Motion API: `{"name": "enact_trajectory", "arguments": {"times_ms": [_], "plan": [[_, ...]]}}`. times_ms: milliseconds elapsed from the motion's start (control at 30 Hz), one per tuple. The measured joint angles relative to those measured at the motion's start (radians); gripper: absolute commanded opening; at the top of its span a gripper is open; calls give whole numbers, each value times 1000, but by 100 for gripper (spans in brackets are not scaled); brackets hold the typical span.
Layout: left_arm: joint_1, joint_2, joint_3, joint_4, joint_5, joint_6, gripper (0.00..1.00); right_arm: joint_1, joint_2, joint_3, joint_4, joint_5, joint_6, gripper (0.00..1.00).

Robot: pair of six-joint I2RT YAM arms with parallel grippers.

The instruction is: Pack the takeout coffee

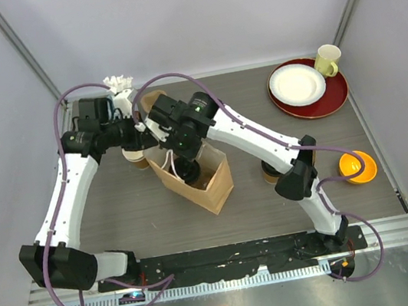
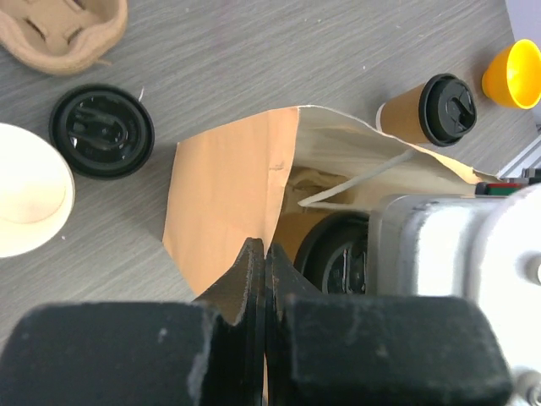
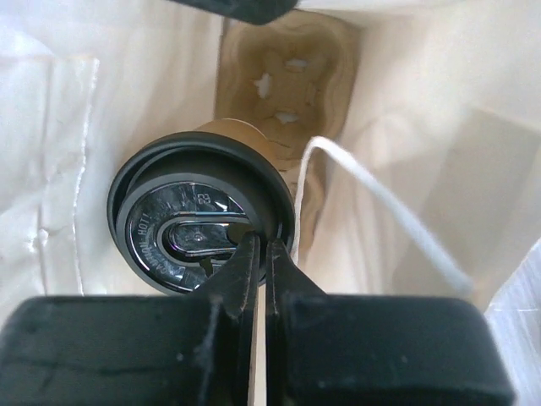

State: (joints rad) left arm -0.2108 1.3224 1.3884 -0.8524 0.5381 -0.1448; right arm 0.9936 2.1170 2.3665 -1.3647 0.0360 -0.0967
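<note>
Cup (image 3: 190, 203) sits upright in the bag (image 3: 414, 110), straight below the right claw (image 3: 259, 249), clenched over its lid; left claw (image 2: 265, 254) pinches bag rim.

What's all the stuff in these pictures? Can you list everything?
bag: one, brown, open, mid-table.
coffee cup: three, brown, two with black lids; one in the bag, one on the table on each side of it.
lid: one more, black, left of the bag.
cup tray: two, brown; one in the bag, one on the table.
plate: two, white on red, far right corner.
mug: one, pale yellow, by the plates.
bowl: one, orange, right side.
table: one, grey.
left hand: shut on the bag's edge.
right hand: shut on the coffee cup in the bag.
</note>
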Motion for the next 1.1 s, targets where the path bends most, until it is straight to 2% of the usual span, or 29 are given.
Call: {"name": "enact_trajectory", "arguments": {"times_ms": [100,467,833,1100], "plan": [[-3,1,1,18,7,4,0,-9,25,72,-59,-35,38,1],[-22,6,1,5,21,70,0,-6,-3,32,-90,-134,203,1],[-51,-5,17,-13,-19,196,0,-21,-66,-43,-57,-203,220,1],[-63,-47,17,7,-84,196,0,-14,-106,-136,-13,-200,238,1]]}}
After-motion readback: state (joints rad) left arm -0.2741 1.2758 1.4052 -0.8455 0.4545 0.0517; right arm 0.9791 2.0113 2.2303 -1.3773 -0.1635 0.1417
